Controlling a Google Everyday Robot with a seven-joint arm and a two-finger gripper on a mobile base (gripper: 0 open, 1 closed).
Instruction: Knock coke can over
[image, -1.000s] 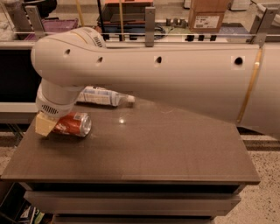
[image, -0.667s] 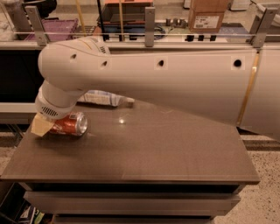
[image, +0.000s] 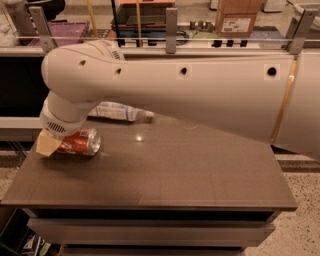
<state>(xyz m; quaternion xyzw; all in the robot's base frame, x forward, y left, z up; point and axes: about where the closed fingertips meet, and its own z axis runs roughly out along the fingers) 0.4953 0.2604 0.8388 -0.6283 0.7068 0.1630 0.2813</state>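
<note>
— Well, what fills most of the view?

— The robot's thick white plastic arm (image: 200, 95). It reaches across from the right and bends down toward the left end of the surface. I judge it comes in high so that it can drop onto things from above without sweeping them.

— And beneath it?

— A dark brown rectangular wooden table top (image: 190, 175), with pale drawers (image: 150, 232) below its front edge. At the back, partly hidden by the arm, a clear plastic bottle with a white label (image: 117, 111) lies on its side, apart from the action.

— The task's thing?

— The small red aluminium coke can (image: 79, 142) is near the table's left edge. It lies flat on its side, silver top facing right. Judged from that, the knocking-over looks done.

— The tool?

— The gripper (image: 48, 145) hangs under the ribbed wrist (image: 60, 122). Its tan tip is touching or just beside the can's left end, which is where a sideways push would need to land. How far open it is, or whether it has hold of anything, I cannot tell, because the wrist hides it.
</note>
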